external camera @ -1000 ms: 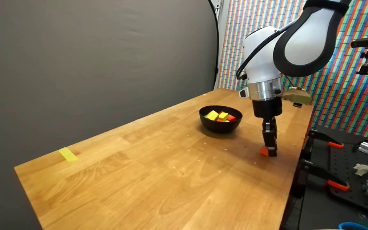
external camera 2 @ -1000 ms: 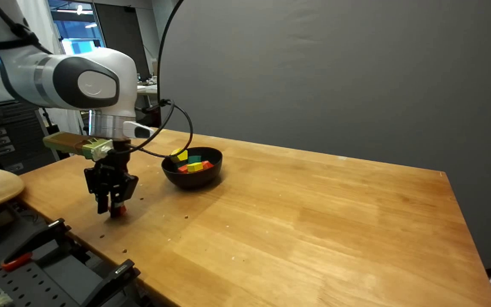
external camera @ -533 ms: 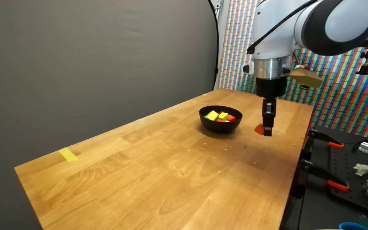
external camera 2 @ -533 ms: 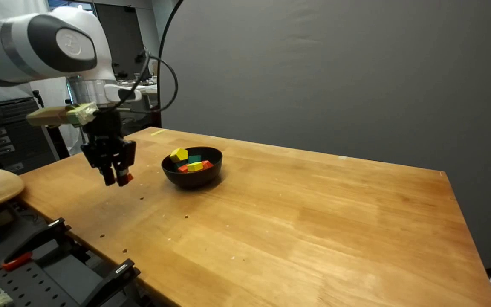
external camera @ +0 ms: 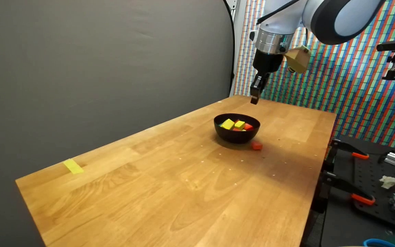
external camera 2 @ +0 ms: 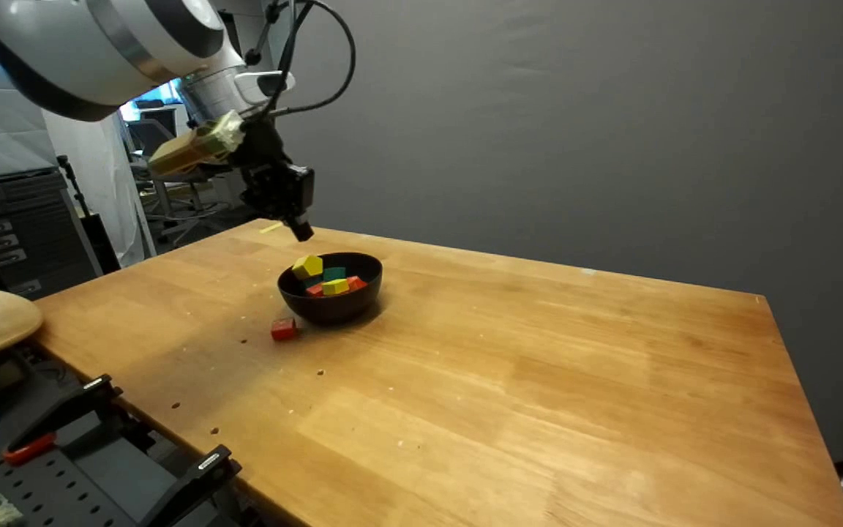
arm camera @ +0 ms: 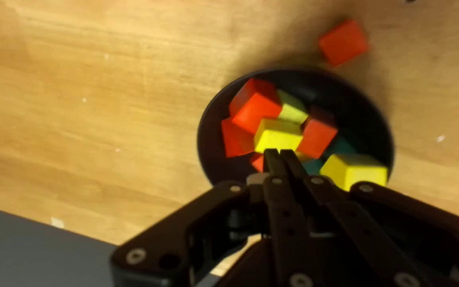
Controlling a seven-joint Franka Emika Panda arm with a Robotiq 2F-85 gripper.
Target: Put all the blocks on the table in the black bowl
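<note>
Your gripper (arm camera: pixel 280 151) is up and tilted, above rim height of the black bowl (external camera 2: pixel 330 313), fingertips together with nothing between them; a second ago it was down at the table (external camera 2: pixel 575 380), fingers parted. Past the tips in your wrist view, red, yellow and green blocks (arm camera: pixel 278 139) sit heaped in the bowl, same as before. Next out, the red block (arm camera: pixel 344 42): at your fingertips half a second ago, now lying on the table outside the bowl, just beside it, small gap between. Farther off, yellow strip (external camera: pixel 73 166) near the table's corner, unmoved. Grey backdrop (external camera: pixel 115 68) behind.
</note>
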